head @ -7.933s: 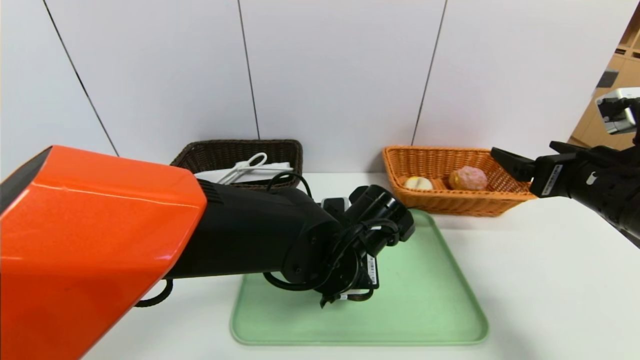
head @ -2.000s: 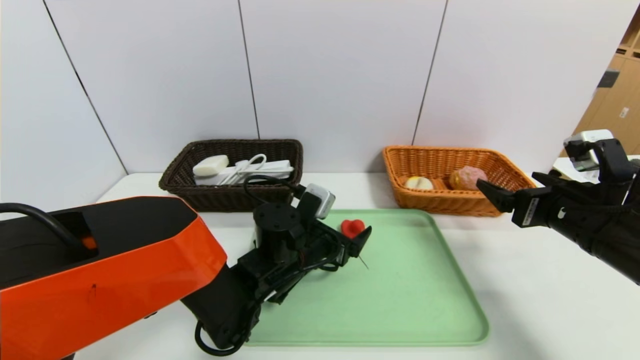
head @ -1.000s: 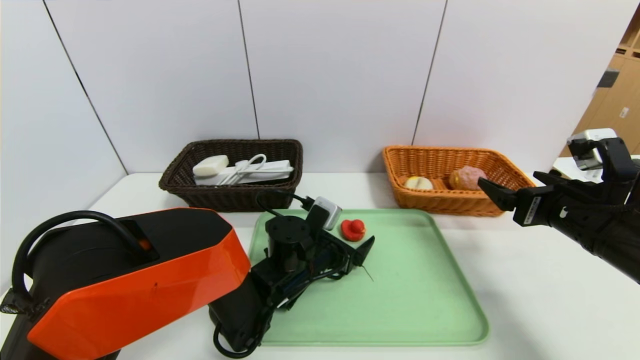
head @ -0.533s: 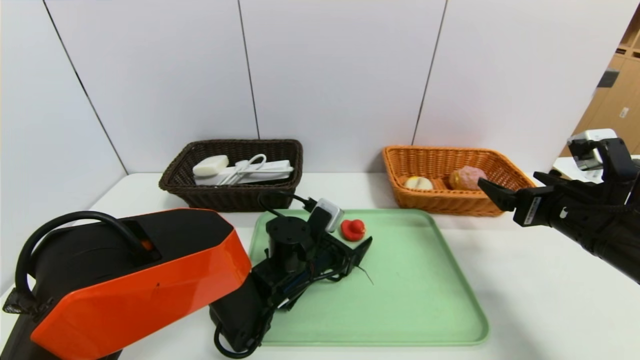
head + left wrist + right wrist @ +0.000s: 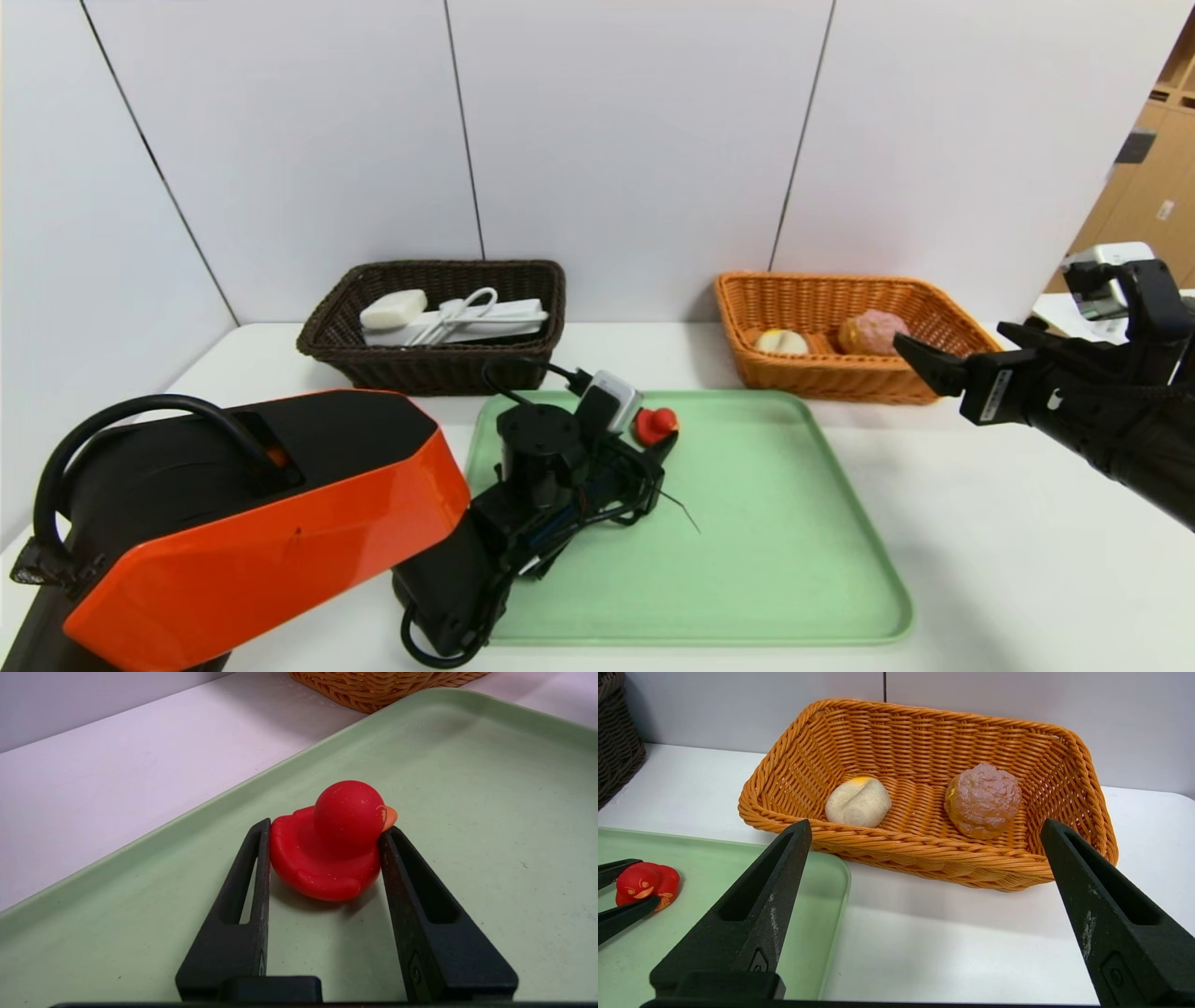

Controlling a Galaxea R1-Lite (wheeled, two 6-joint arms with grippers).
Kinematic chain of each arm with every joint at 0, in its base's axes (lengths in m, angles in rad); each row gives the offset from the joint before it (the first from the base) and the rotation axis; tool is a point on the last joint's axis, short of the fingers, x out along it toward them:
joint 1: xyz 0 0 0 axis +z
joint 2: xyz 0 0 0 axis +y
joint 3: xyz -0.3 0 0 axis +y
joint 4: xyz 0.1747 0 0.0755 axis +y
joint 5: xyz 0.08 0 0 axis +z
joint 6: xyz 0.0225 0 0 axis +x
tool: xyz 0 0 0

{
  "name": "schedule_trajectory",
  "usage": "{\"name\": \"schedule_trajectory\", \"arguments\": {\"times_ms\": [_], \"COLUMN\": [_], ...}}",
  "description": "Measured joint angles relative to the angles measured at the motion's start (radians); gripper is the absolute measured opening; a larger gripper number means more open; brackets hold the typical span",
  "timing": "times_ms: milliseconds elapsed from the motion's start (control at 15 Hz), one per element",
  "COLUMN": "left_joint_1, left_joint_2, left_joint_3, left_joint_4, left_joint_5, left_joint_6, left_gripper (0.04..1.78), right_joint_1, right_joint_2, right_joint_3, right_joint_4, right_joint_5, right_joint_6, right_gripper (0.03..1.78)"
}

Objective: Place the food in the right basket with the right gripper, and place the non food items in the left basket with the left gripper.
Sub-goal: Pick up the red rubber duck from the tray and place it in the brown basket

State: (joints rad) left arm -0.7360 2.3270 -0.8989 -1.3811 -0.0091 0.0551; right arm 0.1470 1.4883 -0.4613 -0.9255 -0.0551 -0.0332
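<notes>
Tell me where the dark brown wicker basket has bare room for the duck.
In the dark brown wicker basket, hardly any bare floor shows. It is crowded by the white soap bar, looped cord and white power strip.

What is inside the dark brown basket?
The dark brown basket holds a white soap bar, a white power strip and a white looped cord lying on it. The basket's floor beneath them is hidden.

1. A white table (image 5: 980,560) fills the foreground, its surface smooth and evenly lit.
2. Behind it stands a pale wall (image 5: 635,140) of flat panels divided by thin dark seams.
3. At far right, light wooden cabinetry (image 5: 1134,201) shows.
</notes>
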Motion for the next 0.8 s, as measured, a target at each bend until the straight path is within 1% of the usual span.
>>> {"name": "schedule_trajectory", "arguments": {"times_ms": [400,800], "left_joint_1": [-0.002,0.001], "left_joint_2": [-0.036,-0.212], "left_joint_3": [0.01,0.043], "left_joint_4": [0.002,0.007], "left_joint_5": [0.0,-0.002], "left_joint_6": [0.002,0.001], "left_gripper": [0.68,0.66], "right_joint_1": [0.0,-0.001], "right_joint_2": [0.0,0.0], "right_joint_3": [0.001,0.01], "right_joint_4": [0.0,0.0], "right_joint_5": [0.0,0.0], "right_joint_6": [0.0,0.0], "right_gripper": [1.69,1.69]}}
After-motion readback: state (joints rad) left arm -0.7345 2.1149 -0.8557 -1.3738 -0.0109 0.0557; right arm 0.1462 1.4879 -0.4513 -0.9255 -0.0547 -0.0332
